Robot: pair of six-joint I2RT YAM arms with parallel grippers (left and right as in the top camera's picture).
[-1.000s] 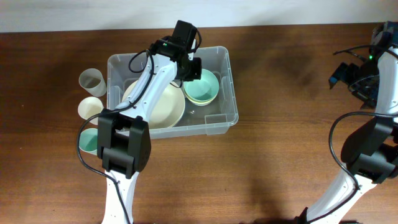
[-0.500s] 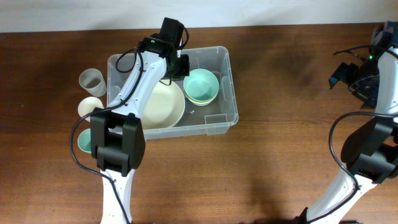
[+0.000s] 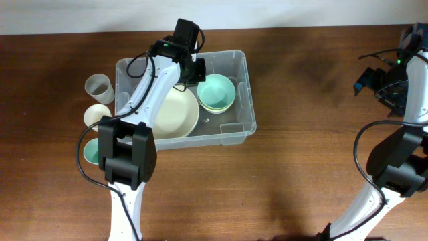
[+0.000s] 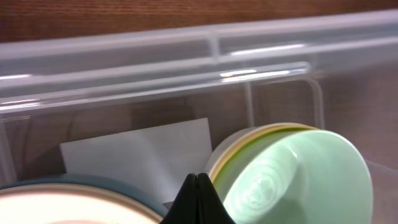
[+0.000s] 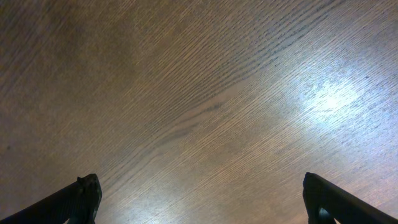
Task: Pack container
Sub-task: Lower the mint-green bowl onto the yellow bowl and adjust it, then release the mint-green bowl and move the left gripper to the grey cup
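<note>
The container (image 3: 244, 94) is a clear plastic bin at the table's back left. It holds a stack of mint-green bowls (image 3: 217, 92) on the right and a cream plate (image 3: 175, 115) on the left. My left gripper (image 3: 191, 71) hangs inside the bin's back part, between plate and bowls, shut and empty. In the left wrist view its shut fingertips (image 4: 197, 186) point at the white label (image 4: 140, 155) on the base, with the mint bowls (image 4: 292, 180) to the right and the plate's rim (image 4: 62, 202) to the left. My right gripper (image 5: 202, 205) is open over bare wood at the far right (image 3: 374, 79).
Left of the bin stand a clear cup (image 3: 98, 87), a cream cup (image 3: 96, 115) and a teal cup (image 3: 92, 151), partly hidden by my left arm. The bin's far wall (image 4: 186, 56) rises just beyond my left fingers.
My left gripper has drawn back from the mint bowls toward the bin's back left. The bowls stay in the bin. The right arm has not moved.
</note>
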